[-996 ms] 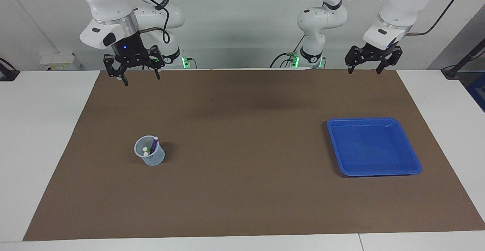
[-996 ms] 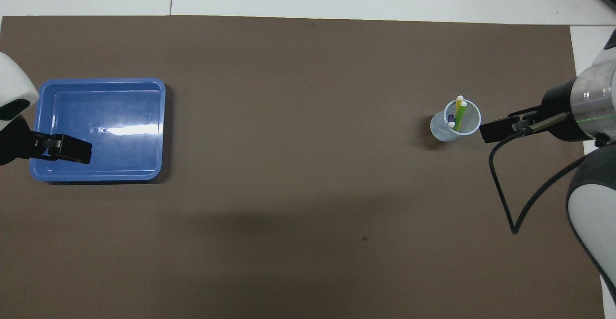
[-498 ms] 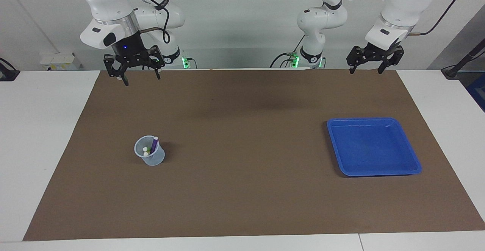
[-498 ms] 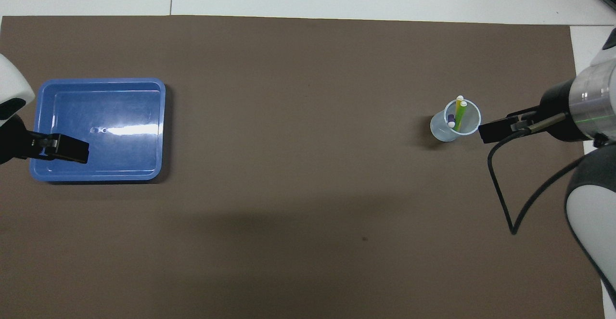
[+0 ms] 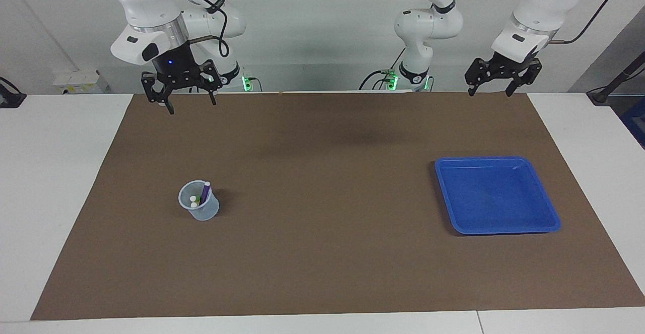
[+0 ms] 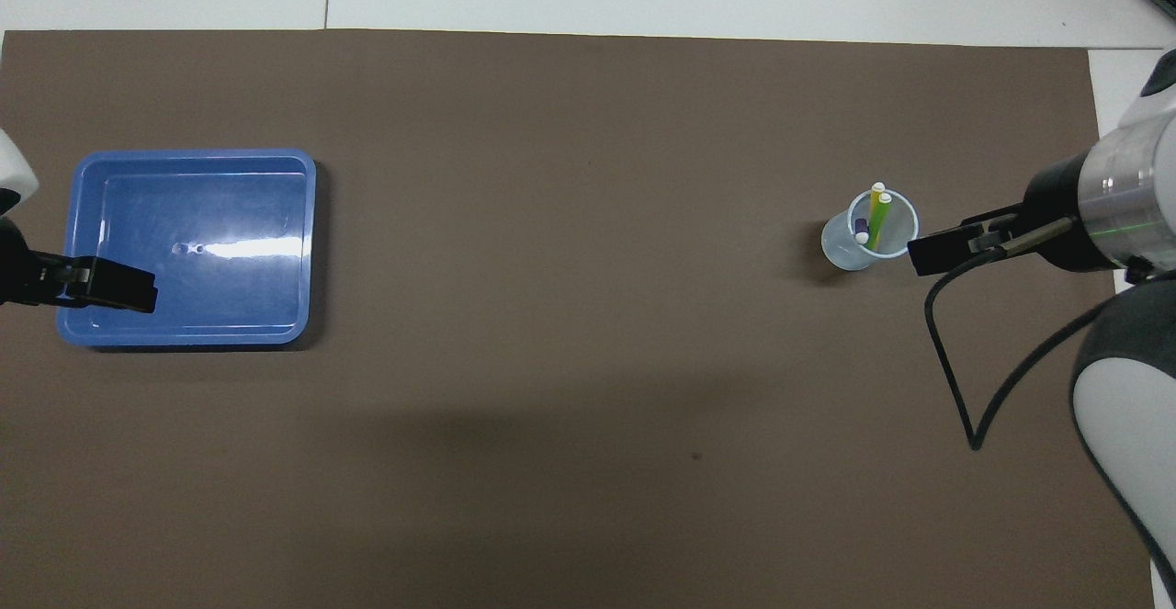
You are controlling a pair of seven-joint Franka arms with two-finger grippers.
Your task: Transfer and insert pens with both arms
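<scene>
1. All three pens sit in the clear cup, lower left of the facing view and right of centre in the overhead one. The purple pen leans up past the rim. The yellow pen and green pen stand side by side, pale tips up.

2. The blue tray is at right of centre in the facing view and has nothing in it, as far as I can see. It sits well apart from the cup on the brown mat that covers the desk.

3. The right gripper hangs at the upper left of the facing view, up in the air over the mat's top edge. Its fingers are spread and hold nothing. In the overhead view it looks like it's next to the cup, but that's just the height talking.

4. The left gripper is at the upper right of the facing view, also raised and over the mat's top edge. Its fingers are released too, with nothing in them.

5. My read is that the job is basically done. Every pen is in the cup, the tray is cleared, and both arms are parked up high with nothing left to grab. I can't see any loose pen on the mat.
</scene>
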